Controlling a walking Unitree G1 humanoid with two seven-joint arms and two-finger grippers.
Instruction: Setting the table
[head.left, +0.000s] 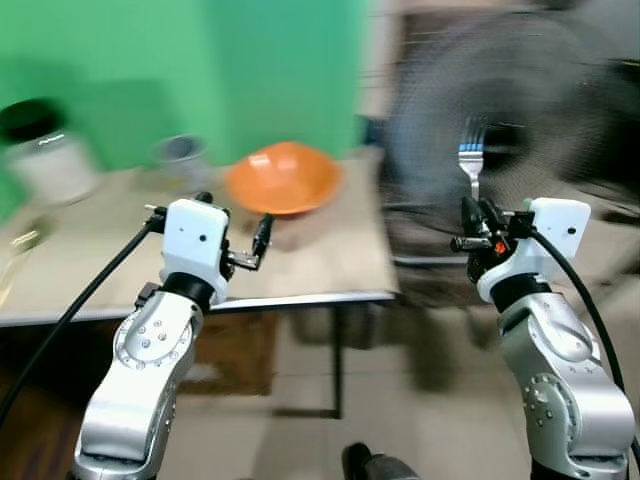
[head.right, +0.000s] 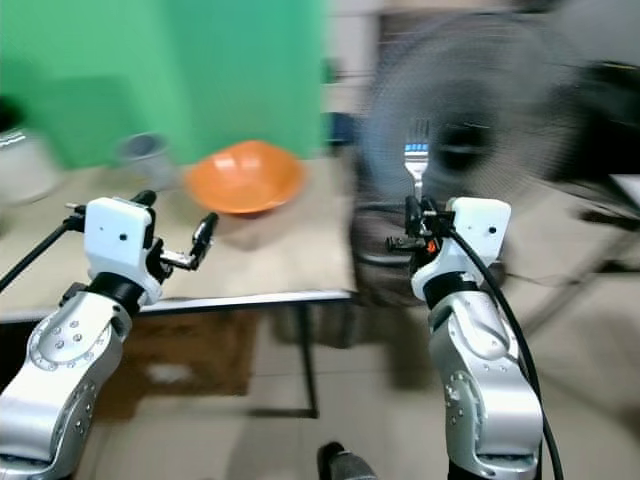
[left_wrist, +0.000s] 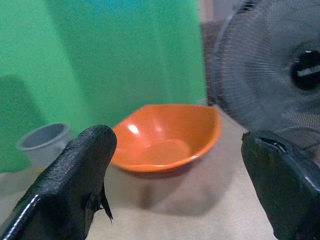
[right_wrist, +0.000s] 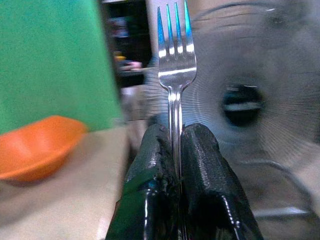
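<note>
Already your right gripper was clamped on the fork, handle pinched, tines straight up, out past the table's right edge. The orange bowl lay ahead to its left on the table; your left gripper, fingers wide and empty, was nearer it. A standing fan and green wall were behind; a grey cup sat beside the bowl.

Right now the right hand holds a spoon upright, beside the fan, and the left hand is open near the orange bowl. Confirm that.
Not quite: the right hand holds a fork, not a spoon; the right wrist view shows its tines. The rest stands: it is upright beside the fan, and the left hand is open near the orange bowl.
</note>
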